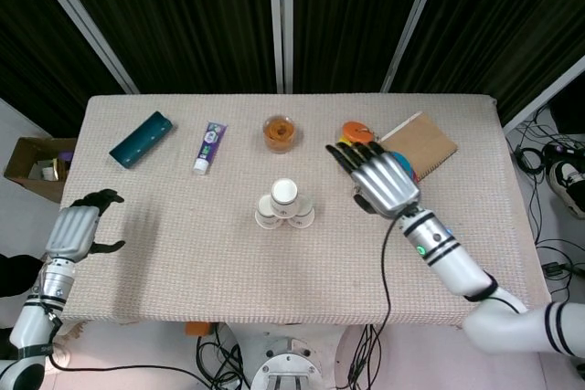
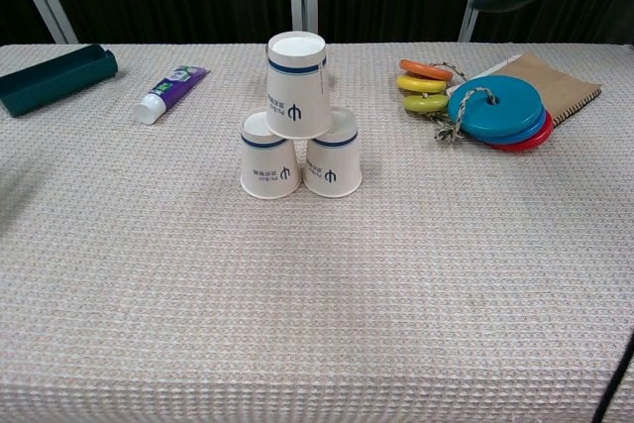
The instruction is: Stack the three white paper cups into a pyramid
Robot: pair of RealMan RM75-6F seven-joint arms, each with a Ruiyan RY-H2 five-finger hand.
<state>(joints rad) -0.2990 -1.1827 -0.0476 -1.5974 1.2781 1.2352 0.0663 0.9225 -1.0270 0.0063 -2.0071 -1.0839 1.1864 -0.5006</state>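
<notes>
Standing mid-surface [image 2: 297, 284]: two inverted paper cups [image 2: 300, 165] touching, third cup [image 2: 297, 83] inverted on top. Right hand [image 1: 384, 180] spread, empty, well right of them. Left hand [image 1: 78, 228] loosely curled, empty, at the surface's left edge.

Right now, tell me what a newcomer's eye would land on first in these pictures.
First, the pyramid of white paper cups at mid-table: two upside down side by side, a third upside down on top, with no hand touching them. Next, the right hand, open with fingers spread, to the right of the cups above the colored discs. The left hand sits at the table's left edge.
</notes>
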